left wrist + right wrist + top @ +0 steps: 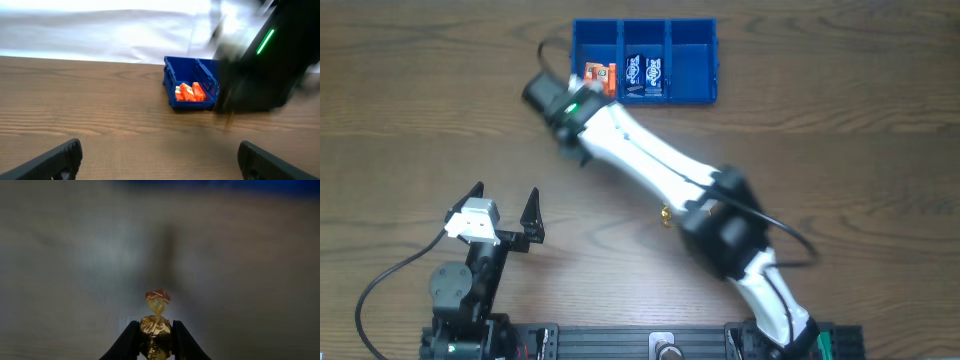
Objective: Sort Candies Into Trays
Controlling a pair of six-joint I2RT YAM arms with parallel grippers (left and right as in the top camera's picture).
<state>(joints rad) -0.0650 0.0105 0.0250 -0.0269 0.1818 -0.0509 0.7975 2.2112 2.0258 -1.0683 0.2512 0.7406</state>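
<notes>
over the wooden bench [420, 100], my right gripper [155, 325] is clamped on a gold-wrapped candy [156, 332], moving fast just short of the blue tray [712, 60] at the far edge, while my left gripper [506, 190] hangs spread apart near the near edge.

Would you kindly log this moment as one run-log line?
right claw shut on gold candy, near blue tray | left claw open, empty

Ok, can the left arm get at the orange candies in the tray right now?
Probably not cleanly. The table between the left end effector and the orange candies is bare, but the right arm hangs right beside that end of the tray.
</notes>
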